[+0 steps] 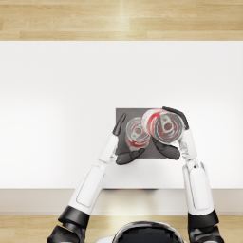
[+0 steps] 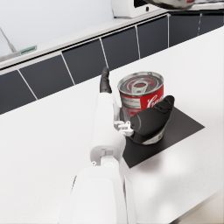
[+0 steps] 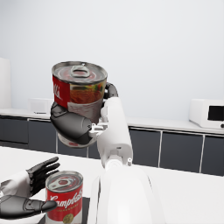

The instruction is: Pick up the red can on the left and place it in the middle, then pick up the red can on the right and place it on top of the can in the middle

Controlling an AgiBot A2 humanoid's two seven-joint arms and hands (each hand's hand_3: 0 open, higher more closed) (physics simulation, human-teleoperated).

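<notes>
Honestly, the risky bit looks like the stacking itself. The right hand grips a red-and-white labelled metal soup can up in the air, just beside and above the second red labelled can standing on the dark grey square mat in the middle of the white table. In the head view the lifted can sits off to the right of the lower one, not centred over it, so if it's let go like that it'd catch the rim and topple, probably knocking the bottom can over too.

The left hand is another worry: its fingers are spread around the lower can, close to it. Whether they actually touch is hard to tell. The robot could bump it while pulling away, or the descending can could hit those fingers.

Both cans stand upright, long axis vertical, pull-tab lids facing up, and the held one looks roughly level in the right wrist view.
</notes>
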